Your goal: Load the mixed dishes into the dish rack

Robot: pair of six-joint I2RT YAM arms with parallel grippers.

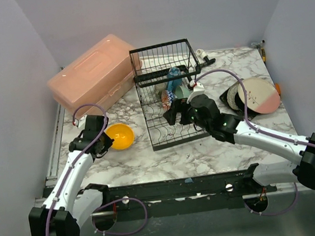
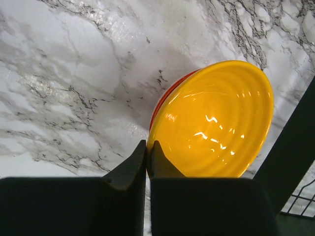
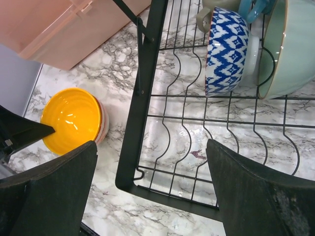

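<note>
Left gripper (image 2: pixel 148 145) was clamped on the near rim of the yellow bowl (image 2: pixel 216 123), which sat on the table (image 1: pixel 151 162) left of the dish rack (image 1: pixel 174 144), likely for an edge-on lift; right gripper (image 3: pixel 151 145) hung wide open and empty over the rack's free front slots, probably staged to guide it in.

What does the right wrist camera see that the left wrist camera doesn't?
Only the right wrist view shows the blue-patterned bowl and mint green bowl standing in the dish rack, plus the pink box. Only the left wrist view shows, close up, the left tool pinching the rim of the yellow bowl. Both show the yellow bowl and the marble table.
</note>
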